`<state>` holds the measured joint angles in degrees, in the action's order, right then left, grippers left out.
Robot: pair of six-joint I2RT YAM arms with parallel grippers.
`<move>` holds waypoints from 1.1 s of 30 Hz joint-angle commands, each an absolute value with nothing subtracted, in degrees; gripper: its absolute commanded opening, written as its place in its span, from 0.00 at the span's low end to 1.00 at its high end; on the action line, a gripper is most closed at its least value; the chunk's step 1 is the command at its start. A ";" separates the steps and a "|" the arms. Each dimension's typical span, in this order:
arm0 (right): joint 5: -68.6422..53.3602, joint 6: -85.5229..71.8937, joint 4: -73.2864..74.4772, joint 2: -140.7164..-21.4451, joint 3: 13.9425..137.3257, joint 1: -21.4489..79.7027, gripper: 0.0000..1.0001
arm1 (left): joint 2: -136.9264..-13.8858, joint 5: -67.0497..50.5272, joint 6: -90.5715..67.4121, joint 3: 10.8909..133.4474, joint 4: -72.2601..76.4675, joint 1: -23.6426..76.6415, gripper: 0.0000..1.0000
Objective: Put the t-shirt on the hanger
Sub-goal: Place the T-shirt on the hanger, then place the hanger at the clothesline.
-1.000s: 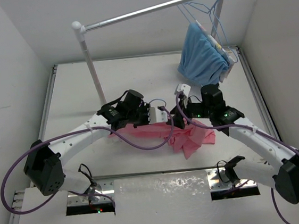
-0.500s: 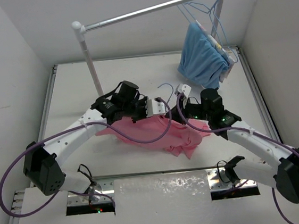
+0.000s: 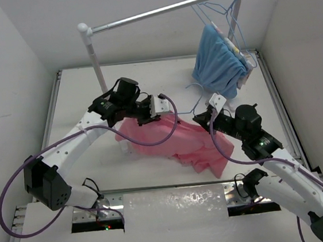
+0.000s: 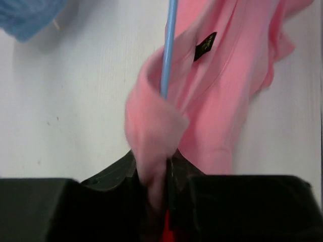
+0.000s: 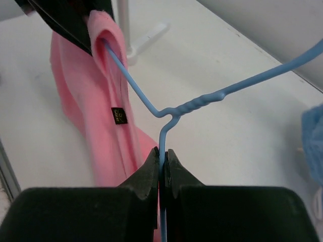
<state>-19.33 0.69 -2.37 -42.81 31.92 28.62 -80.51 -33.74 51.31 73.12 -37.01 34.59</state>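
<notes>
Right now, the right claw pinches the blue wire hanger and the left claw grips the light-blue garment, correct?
Not quite. The left gripper grips the pink t-shirt, not the light-blue garment, which hangs from the rail. The left wrist view shows pink fabric bunched between its fingers. The right gripper does pinch the hanger.

Bright, even light; soft shadows; wrist views blurry near lens
</notes>
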 commanded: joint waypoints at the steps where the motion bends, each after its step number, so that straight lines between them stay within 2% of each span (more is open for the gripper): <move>1: -11.16 3.69 4.12 -41.92 34.09 27.33 0.00 | -77.78 -32.61 52.73 73.21 -40.52 31.20 0.19; 3: -11.60 4.30 5.88 -41.75 34.89 27.33 0.00 | -78.13 -32.17 52.65 74.00 -40.34 31.20 0.26; 4: -11.51 4.65 6.32 -41.66 35.41 27.33 0.00 | -79.35 -31.82 52.56 74.87 -40.69 31.20 0.33; 8: -12.21 5.01 5.99 -41.22 36.39 27.33 0.00 | -84.19 -33.39 50.89 83.47 -44.81 31.29 0.38; 9: -12.65 4.84 4.93 -41.05 35.78 27.42 0.00 | -84.81 -35.31 50.54 84.54 -44.91 31.38 0.44; 10: -12.83 4.75 4.05 -41.04 35.60 27.42 0.00 | -85.68 -36.20 50.19 85.25 -45.00 31.55 0.46; 19: -10.64 6.24 1.68 -42.28 38.67 27.42 0.00 | -89.65 -32.53 43.88 94.83 -44.83 41.20 0.48; 23: -6.34 5.28 2.54 -45.26 42.88 27.33 0.00 | -90.35 -19.88 36.74 101.06 -42.44 44.38 0.49; 27: 1.57 3.78 4.92 -46.75 50.07 27.42 0.00 | -87.73 -7.78 34.91 98.63 -38.86 44.39 0.49; 29: 4.82 4.56 8.67 -47.81 54.55 27.42 0.00 | -86.14 -4.85 33.32 96.33 -36.57 44.30 0.49; 30: 6.57 4.92 10.79 -49.90 60.76 27.33 0.00 | -85.00 -3.44 31.83 96.50 -37.00 44.30 0.50; 33: 7.90 5.54 18.45 -52.38 69.49 27.33 0.00 | -83.24 -2.64 29.19 100.62 -41.39 44.38 0.52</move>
<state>2.57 5.04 15.46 -51.66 60.60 27.51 -87.35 -7.88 34.04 97.23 -40.95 44.51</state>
